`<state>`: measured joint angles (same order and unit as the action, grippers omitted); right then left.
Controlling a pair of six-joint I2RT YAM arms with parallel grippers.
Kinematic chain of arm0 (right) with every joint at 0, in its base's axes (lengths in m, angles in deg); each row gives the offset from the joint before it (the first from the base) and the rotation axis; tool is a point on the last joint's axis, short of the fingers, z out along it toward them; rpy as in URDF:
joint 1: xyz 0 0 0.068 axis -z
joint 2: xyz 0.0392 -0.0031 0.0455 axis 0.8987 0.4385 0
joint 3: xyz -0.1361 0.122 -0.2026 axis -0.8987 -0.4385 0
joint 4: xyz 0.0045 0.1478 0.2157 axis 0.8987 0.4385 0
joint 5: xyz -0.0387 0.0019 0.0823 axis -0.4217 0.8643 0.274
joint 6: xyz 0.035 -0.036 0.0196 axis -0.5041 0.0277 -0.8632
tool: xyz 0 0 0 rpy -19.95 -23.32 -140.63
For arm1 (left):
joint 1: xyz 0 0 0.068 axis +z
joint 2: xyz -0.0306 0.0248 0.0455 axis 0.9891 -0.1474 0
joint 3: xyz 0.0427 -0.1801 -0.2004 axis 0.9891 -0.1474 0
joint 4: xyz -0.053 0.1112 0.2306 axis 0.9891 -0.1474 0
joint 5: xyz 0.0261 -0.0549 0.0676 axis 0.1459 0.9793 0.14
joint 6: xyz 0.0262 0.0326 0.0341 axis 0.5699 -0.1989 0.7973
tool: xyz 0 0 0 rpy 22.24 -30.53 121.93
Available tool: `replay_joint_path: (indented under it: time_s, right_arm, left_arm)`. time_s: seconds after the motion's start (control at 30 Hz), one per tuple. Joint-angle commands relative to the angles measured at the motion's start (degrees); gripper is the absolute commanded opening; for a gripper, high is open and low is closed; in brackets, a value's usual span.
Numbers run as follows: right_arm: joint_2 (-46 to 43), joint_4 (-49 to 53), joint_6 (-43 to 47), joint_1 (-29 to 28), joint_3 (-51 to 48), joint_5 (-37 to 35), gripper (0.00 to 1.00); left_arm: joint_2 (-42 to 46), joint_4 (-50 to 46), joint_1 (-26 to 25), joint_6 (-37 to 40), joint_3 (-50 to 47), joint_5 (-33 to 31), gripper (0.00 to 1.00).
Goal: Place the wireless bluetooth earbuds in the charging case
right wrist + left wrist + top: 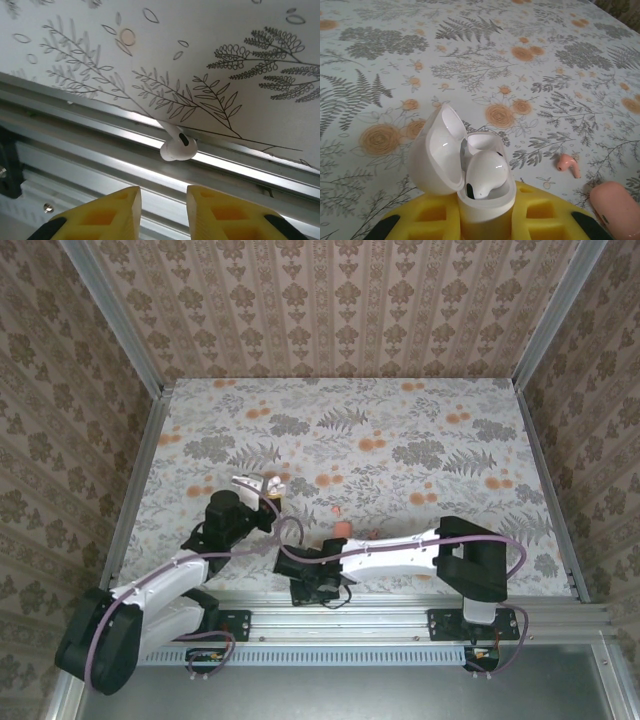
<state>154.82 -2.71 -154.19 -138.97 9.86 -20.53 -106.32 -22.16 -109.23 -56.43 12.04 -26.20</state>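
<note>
at the near edge of the table (240, 60), a stray white bud (177, 145) lies against the metal rail (100, 150), stem pointing far and left onto the table; right gripper (163, 210) hovers just near of it, jaws apart, nothing between them; left gripper (485, 227) is clamped on the white case (487, 200), lid (435, 155) swung open to the left; a cased bud (487, 172) rests in one well and appears to ride high, not flush; coral bud (568, 165) and coral case (615, 207) lie on the table to the right, near each other but apart.

risks, as judged: the stray bud is small, round and smooth; an off-centre pinch could squirt it over the rail and off the table; the fingers may strike the rail before they close on it; at the case, the free well looks partly screened by the cased bud, so a nudge could tip that one out; a bud put in the wrong way round would stop the lid closing.
</note>
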Motion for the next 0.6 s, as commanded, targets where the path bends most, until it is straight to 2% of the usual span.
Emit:
replay_joint_path:
  time_s: [0.0,0.2,0.33,0.57]
  right_arm:
    - [2.6,3.5,-2.8,-0.5,1.8,-2.1,0.31]
    - [5.3,4.6,-2.3,0.0,3.4,-2.8,0.31]
    - [6.4,4.6,-1.8,0.3,4.0,-2.1,0.35]
    - [7.8,3.7,-1.3,1.0,4.1,-1.2,0.35]
  left_arm:
    - [1.8,-1.8,1.1,-1.9,-0.8,0.0,0.03]
    - [2.3,-1.6,1.2,-2.3,-1.0,0.6,0.03]
    - [2.2,-1.1,2.9,-2.5,-1.1,0.6,0.03]
    - [2.5,-0.9,3.4,-2.7,-1.3,0.7,0.03]
